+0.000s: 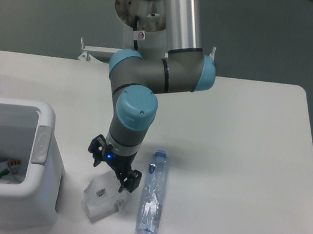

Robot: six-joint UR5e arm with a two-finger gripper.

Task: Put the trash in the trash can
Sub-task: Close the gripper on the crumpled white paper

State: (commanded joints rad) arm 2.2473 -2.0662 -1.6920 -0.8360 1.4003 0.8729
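No print is legible on packet (102, 200) under spread-fingered gripper (113, 169).

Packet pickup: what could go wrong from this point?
The packet lies flat and thin on the table, so the open gripper above it may close on nothing or only pinch a corner. The clear bottle lies close beside it and could be nudged and roll. The trash can wall is near the carry path.
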